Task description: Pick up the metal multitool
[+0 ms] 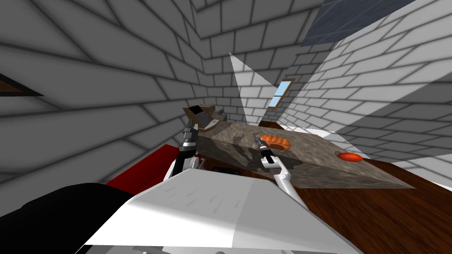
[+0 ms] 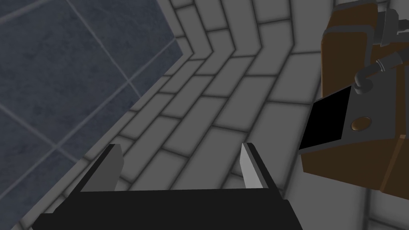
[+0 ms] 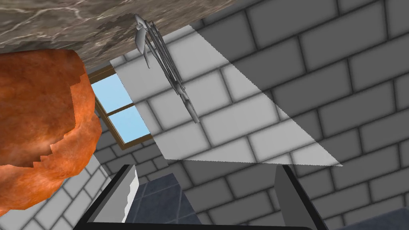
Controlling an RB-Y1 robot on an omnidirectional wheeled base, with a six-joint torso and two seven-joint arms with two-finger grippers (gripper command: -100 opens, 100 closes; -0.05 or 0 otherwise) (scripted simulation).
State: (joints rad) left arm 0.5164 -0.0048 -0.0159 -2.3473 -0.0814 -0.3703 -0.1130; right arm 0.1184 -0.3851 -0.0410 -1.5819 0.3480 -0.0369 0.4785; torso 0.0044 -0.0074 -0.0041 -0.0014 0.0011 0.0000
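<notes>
The multitool (image 3: 165,68), a thin grey bundle of metal arms, is on the mottled brown stone top of the table (image 1: 309,165), nearer to its near edge and about midway along it. One end meets the table top and the rest shows against the pale brick wall behind; whether it lies flat or stands tilted I cannot tell. Nothing has hold of it.

The right end effector (image 3: 205,169) hangs just short of the multitool and is aimed at it. Its two fingers are spread wide with nothing between them, and the tool sits ahead of the fingertips, apart from both.

Just beside the multitool, toward the table's right end, lies an orange-brown lumpy thing (image 3: 40,119), close to the right end effector's fingers but not touching them. Further along, near the right end and by the far edge, lies a small red-orange flat thing (image 1: 350,156), well apart from the tool.

At the table's far left corner stands a brown machine (image 2: 359,100) with grey pipes and a black panel. The left end effector (image 2: 181,165) is raised beside it, fingers spread wide and holding nothing, clear of the machine
</notes>
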